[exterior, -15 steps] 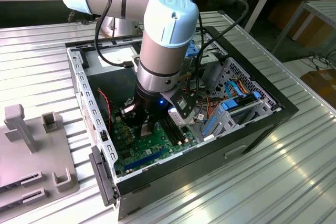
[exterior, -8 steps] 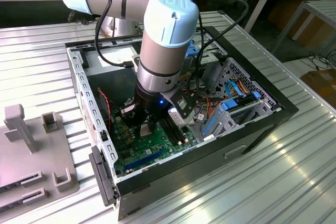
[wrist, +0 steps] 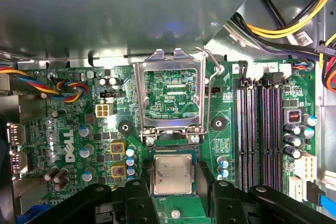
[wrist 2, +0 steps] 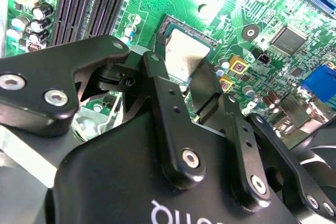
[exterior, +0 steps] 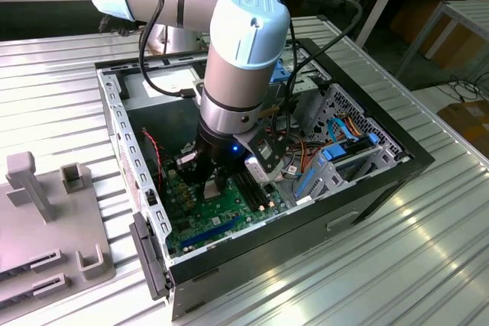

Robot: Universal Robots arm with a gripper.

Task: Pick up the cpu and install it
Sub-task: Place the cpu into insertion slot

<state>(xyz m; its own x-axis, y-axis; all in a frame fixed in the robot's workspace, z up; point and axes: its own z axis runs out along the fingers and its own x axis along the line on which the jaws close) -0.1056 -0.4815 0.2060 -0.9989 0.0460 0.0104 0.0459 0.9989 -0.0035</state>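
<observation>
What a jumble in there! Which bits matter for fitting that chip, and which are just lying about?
For the job: cpu, gripper, open socket frame, motherboard.
Just there: memory slots, coloured cables, grey holder.

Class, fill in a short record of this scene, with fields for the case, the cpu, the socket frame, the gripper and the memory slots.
case: open, lying on a ribbed metal table
cpu: silver-grey top, flat on the green motherboard
socket frame: hinged open, next to the cpu
gripper: inside the case, right over the cpu
memory slots: long, black, to one side of the cpu
</observation>
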